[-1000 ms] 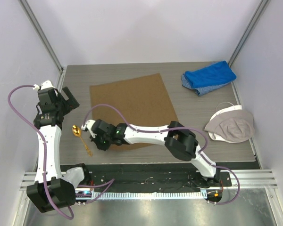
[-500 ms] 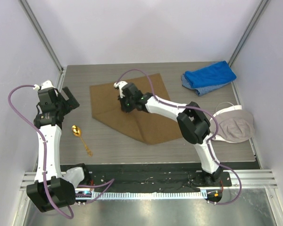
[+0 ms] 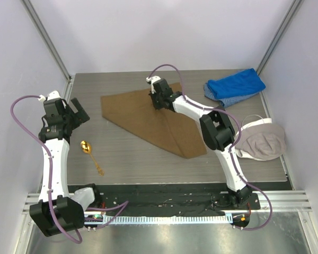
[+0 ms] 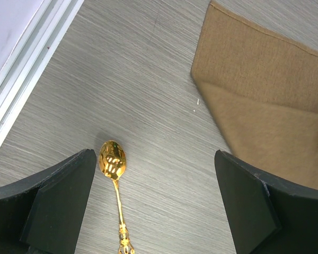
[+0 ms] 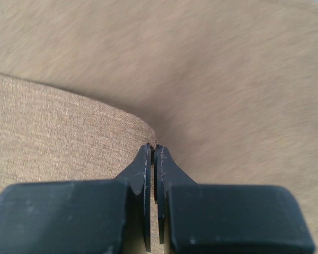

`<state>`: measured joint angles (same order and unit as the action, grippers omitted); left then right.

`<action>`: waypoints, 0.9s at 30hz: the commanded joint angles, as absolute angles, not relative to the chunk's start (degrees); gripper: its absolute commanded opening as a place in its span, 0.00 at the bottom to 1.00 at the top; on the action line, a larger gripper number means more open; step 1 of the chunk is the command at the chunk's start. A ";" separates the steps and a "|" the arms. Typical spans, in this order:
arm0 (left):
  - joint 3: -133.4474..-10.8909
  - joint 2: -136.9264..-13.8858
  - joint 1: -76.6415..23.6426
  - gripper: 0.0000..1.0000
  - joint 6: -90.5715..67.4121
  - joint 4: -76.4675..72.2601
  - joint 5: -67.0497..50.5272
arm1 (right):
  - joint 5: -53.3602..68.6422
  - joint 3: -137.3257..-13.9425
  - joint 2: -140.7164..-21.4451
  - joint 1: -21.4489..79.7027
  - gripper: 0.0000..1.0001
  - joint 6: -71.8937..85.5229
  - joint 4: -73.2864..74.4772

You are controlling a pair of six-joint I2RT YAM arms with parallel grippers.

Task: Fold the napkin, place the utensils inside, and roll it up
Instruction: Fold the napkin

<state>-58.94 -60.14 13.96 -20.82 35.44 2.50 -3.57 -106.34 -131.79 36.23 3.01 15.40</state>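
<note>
The tan-brown napkin (image 3: 148, 119) lies mid-table, folded over diagonally into a triangle. My right gripper (image 3: 158, 101) is shut on the napkin's corner and holds it over the napkin's far part; in the right wrist view (image 5: 153, 150) the cloth (image 5: 69, 137) is pinched between the closed tips. The gold spoon (image 3: 90, 154) lies on the table at the left, bowl toward the back. In the left wrist view the spoon (image 4: 114, 180) lies between my open left gripper's fingers (image 4: 159, 206), below them. My left gripper (image 3: 77, 114) is open and empty, hovering at the table's left side.
A blue cloth (image 3: 235, 86) lies at the back right. A beige-and-white cap-like item (image 3: 258, 139) lies at the right edge. A metal rail (image 4: 21, 100) runs along the table's left edge.
My right gripper has carried the napkin's near-left corner from near the spoon up and across to the back, folding the cloth diagonally. The left arm and spoon have not moved.
</note>
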 commanded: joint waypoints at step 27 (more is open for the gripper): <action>-58.62 -61.26 14.06 1.00 -21.27 33.31 1.93 | -11.51 -129.55 -144.22 25.75 0.01 -0.97 13.18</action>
